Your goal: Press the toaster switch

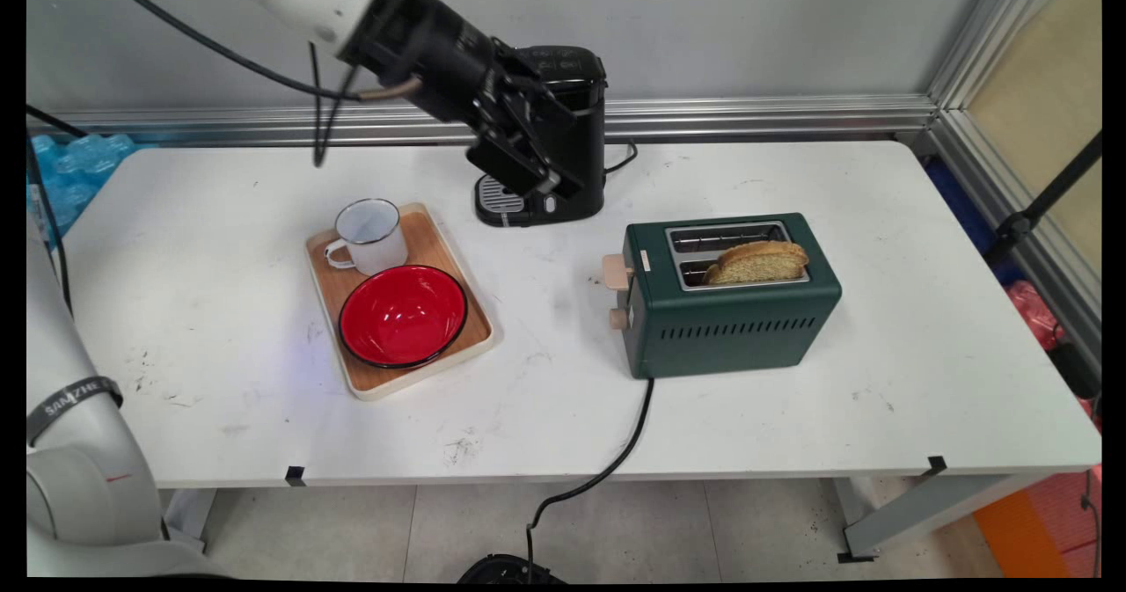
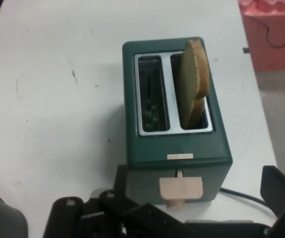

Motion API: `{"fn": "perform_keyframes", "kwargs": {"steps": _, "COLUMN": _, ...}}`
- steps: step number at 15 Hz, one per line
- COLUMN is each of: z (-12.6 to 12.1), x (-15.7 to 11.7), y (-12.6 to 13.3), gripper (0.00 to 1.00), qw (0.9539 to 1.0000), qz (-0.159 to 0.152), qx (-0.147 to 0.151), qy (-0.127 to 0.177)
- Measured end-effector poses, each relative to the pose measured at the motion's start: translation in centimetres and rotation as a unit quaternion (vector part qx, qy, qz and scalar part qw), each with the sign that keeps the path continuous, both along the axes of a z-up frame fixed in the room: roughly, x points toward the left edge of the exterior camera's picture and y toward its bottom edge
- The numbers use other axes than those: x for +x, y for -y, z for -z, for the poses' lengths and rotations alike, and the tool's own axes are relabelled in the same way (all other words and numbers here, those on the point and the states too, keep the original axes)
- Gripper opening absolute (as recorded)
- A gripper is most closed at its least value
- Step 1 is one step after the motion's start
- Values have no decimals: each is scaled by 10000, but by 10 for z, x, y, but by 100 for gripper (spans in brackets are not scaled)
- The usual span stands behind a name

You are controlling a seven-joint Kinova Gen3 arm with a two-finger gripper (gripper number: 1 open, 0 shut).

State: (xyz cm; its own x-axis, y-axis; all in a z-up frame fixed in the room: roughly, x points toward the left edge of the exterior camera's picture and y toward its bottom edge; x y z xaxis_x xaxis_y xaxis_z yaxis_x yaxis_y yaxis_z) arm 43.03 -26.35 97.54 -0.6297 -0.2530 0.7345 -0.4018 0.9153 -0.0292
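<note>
Gripper (image 1: pixel 538 170) hung above table (image 1: pixel 792 416), in front of black coffee machine (image 1: pixel 576 91), jaws spread wide, holding nothing. Hand camera looked down on green toaster (image 2: pixel 177 153); bread slice (image 2: pixel 193 74) stood in one slot, other slot empty, lever (image 2: pixel 180 188) facing gripper. Mug (image 1: pixel 369 236) and red bowl (image 1: pixel 403 315) sat on wooden tray (image 1: pixel 440 249), left of toaster.

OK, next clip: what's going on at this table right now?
The black two-finger gripper hangs open in the air, holding nothing, in front of the black coffee machine at the back. The hand camera looks down on the dark green two-slot toaster, where a slice of browned bread stands up out of one slot; the other slot is empty. A white enamel mug and a red bowl sit on a wooden tray.
</note>
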Motion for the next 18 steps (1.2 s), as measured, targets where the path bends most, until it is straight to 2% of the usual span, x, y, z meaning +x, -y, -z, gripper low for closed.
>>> {"fn": "perform_keyframes", "kwargs": {"steps": 5, "z": 21, "x": -30, "y": 7, "gripper": 100, "qw": 9989, "qz": -25, "qx": 105, "qy": 459}}
{"fn": "perform_keyframes", "kwargs": {"steps": 6, "z": 25, "x": -36, "y": 9, "gripper": 0, "qw": 9985, "qz": -31, "qx": 131, "qy": 535}}
{"fn": "perform_keyframes", "kwargs": {"steps": 18, "z": 66, "x": -93, "y": 17, "gripper": 0, "qw": 9924, "qz": -100, "qx": 395, "qy": 1164}}
